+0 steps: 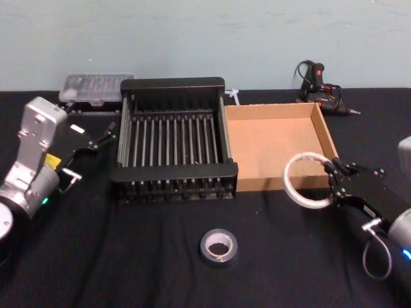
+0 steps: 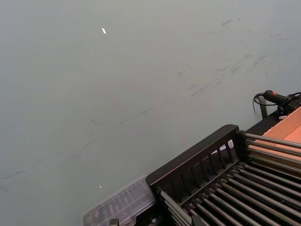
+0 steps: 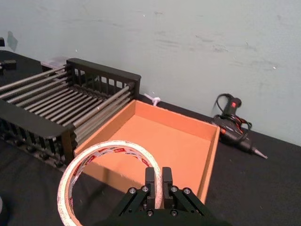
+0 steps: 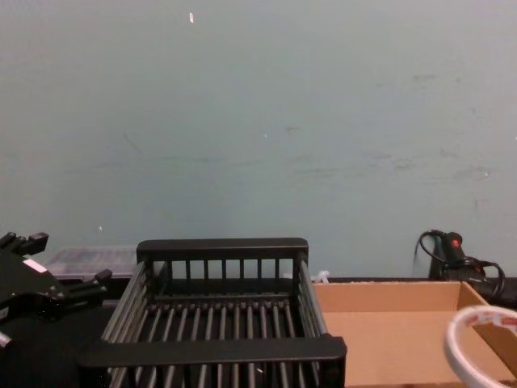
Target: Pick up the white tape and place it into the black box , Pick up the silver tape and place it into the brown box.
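White tape (image 1: 307,179) is up off the table, pinched at its right edge by my right gripper (image 1: 336,181). The ring stands tilted on edge over the near-right corner of the brown box (image 1: 241,111). Right wrist view confirms it: jaws closed narrow on the ring's wall, one finger (image 3: 151,181) inside the loop, the other outside, red print on the core visible on the tape (image 3: 106,157).

It is hanging over the wrong container. White goes to the black box (image 1: 172,84), which sits just left of the brown one, touching it or nearly so. So I judge the step as carry left, then drop.

To do it well I'd keep the height, since the black box's rim stands taller than the cardboard wall and the ring hangs below the fingers. I'd cross the shared wall first and only then lower, aiming for the middle of the slatted floor, not the thick rim. I'd release low so the ring doesn't bounce or roll, and lay it flat if the wrist allows.

Silver tape (image 1: 218,246) lies flat on the table, near side, in front of the black box, well apart from both boxes and off the carry path if I stay high.

Left gripper (image 1: 96,140) is parked at the left of the black box, close to its left wall, jaws apart, holding nothing. I'd keep clear of it when dropping.
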Controlling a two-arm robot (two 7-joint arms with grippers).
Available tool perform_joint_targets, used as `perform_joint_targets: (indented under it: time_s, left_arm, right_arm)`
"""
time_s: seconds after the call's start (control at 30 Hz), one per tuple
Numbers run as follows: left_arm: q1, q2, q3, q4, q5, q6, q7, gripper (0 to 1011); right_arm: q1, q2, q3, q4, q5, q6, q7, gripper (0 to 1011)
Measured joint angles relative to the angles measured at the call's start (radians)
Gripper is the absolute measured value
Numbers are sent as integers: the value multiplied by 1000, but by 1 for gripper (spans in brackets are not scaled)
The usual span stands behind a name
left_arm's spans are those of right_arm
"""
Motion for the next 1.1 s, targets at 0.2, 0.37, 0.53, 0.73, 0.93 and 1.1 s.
perform_joint_targets:
  time_s: [0.2, 0.37, 0.53, 0.73, 0.93, 1.1]
  left_arm:
    - [0, 0, 0, 0, 0, 0, 0, 1001]
    - [0, 0, 0, 0, 0, 0, 0, 1001]
    - [0, 0, 0, 0, 0, 0, 0, 1001]
    - [0, 0, 0, 0, 0, 0, 0, 1002]
    - [0, 0, 0, 0, 0, 0, 0, 1001]
    - [0, 0, 0, 0, 0, 0, 0, 1001]
  right_arm:
    - [60, -27, -34, 19, -13, 30, 2, 96]
    - [103, -46, -64, 38, -24, 48, 5, 96]
    - [152, -72, -95, 64, -38, 58, 5, 96]
    - [204, -101, -124, 95, -47, 68, 5, 96]
    - [244, -125, -148, 125, -55, 77, 3, 96]
    - [283, -151, -168, 159, -66, 84, -3, 96]
